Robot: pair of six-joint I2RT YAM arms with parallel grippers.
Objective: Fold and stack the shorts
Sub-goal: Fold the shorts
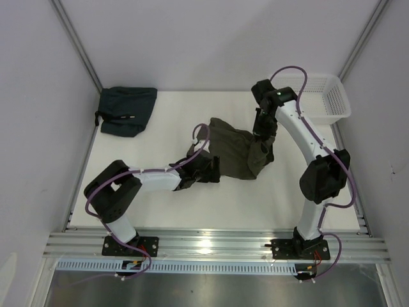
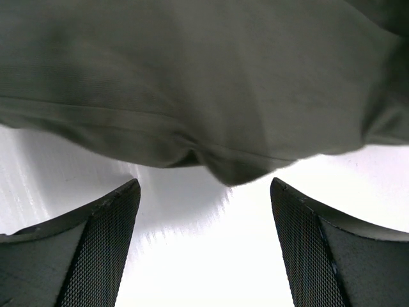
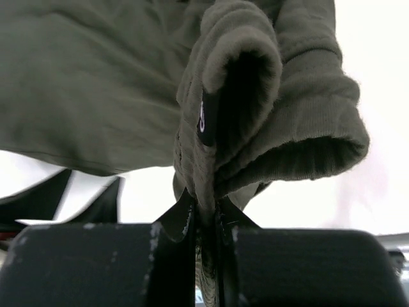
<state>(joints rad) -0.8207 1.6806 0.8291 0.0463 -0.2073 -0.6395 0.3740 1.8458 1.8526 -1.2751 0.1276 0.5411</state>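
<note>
The olive-green shorts [image 1: 235, 150] lie crumpled at the table's middle, their right side lifted. My right gripper [image 1: 263, 137] is shut on a bunched fold of the shorts' waistband [image 3: 211, 192]; the cloth hangs from the closed jaws. My left gripper [image 1: 208, 169] is open and empty at the shorts' left edge, low over the table. In the left wrist view the shorts' hem [image 2: 223, 169] hangs just above and ahead of the two spread fingers [image 2: 102, 243], not between them.
A dark teal folded garment [image 1: 126, 110] lies at the table's back left. A white plastic basket [image 1: 324, 99] stands at the back right. Grey walls close both sides. The table's front edge runs along a metal rail [image 1: 211, 243].
</note>
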